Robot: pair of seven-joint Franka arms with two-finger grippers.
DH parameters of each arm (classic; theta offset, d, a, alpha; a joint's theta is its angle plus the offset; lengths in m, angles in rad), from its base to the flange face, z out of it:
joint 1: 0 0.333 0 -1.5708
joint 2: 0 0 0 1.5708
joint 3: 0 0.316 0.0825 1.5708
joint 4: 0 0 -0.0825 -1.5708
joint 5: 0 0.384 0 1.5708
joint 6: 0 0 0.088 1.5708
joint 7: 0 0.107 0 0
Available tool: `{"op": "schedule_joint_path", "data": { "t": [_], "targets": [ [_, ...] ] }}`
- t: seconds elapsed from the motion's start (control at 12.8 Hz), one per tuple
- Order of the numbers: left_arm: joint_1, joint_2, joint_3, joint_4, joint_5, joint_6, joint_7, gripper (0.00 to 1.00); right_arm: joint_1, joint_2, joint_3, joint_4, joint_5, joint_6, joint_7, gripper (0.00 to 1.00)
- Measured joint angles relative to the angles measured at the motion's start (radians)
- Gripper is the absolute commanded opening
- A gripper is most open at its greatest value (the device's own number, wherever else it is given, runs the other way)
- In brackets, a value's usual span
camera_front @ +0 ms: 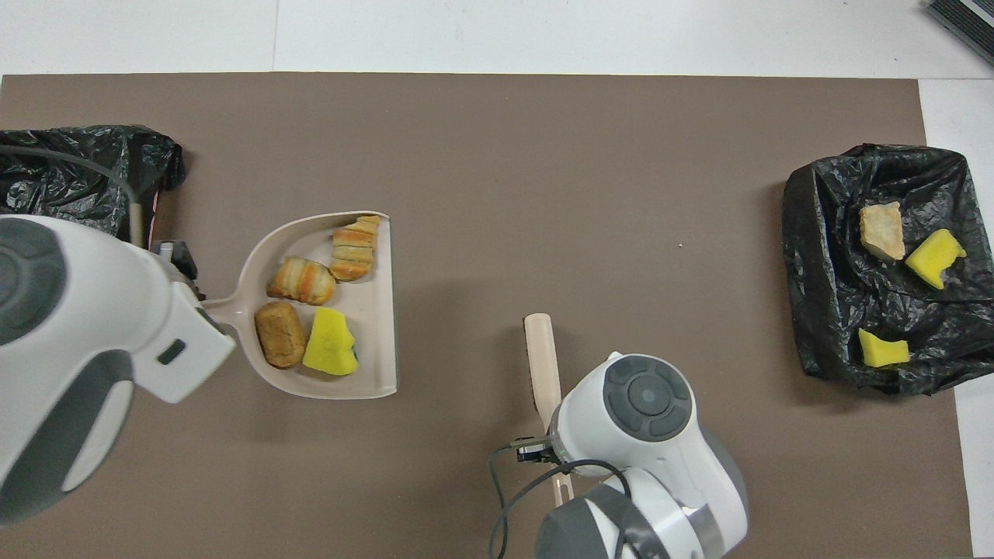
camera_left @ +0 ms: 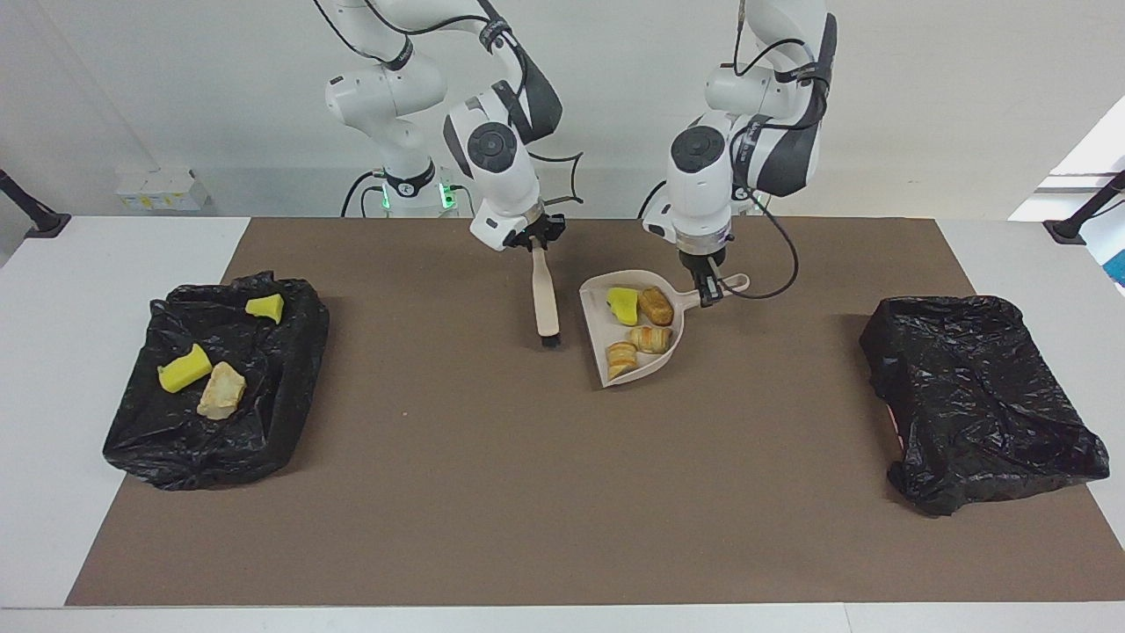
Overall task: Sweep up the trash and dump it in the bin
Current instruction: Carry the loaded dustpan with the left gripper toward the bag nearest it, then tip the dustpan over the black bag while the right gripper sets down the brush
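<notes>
I see the white surface (camera_left: 105, 255) covered by a big brown mat (camera_left: 492, 492), and on it two bins lined with black bags. The bin at the right arm's end (camera_left: 141, 440) contains three pieces of trash (camera_left: 221, 389): two yellow sponge chunks and one tan piece. The bin at the left arm's end (camera_left: 976, 400) shows only its black bag. The left gripper (camera_left: 707, 294) has its jaws closed on the handle of the beige dustpan (camera_left: 661, 359), which it holds in the air over the middle of the mat, toward the left arm's end. In the dustpan lie the other four pieces (camera_front: 301, 280): one yellow sponge with a green side and three bread-like rolls. The right gripper (camera_left: 536, 243) has its jaws closed on the handle of the beige brush (camera_left: 545, 299), which hangs with the black bristles down, beside the dustpan and apart from it.
</notes>
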Motion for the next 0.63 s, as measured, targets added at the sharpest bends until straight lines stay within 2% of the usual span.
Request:
{"op": "schedule_joint_path", "data": {
  "t": [0.31,0.39,0.47,0.63],
  "targets": [
    [0.211,0.011,0.005,0.172,-0.002,-0.013,0.283,0.00,0.176,0.065,0.008,-0.023,-0.019,0.150,0.201,0.00],
    [0.257,0.022,0.006,0.217,-0.007,-0.018,0.338,0.00,0.200,0.086,0.009,-0.023,-0.031,0.169,0.235,0.15],
    [0.300,0.042,0.006,0.268,-0.012,-0.026,0.395,0.00,0.209,0.101,0.009,-0.023,-0.036,0.175,0.255,0.96],
    [0.367,0.098,0.008,0.364,-0.011,-0.057,0.476,0.00,0.203,0.106,0.002,-0.016,-0.038,0.172,0.260,1.00]
  ]
}}
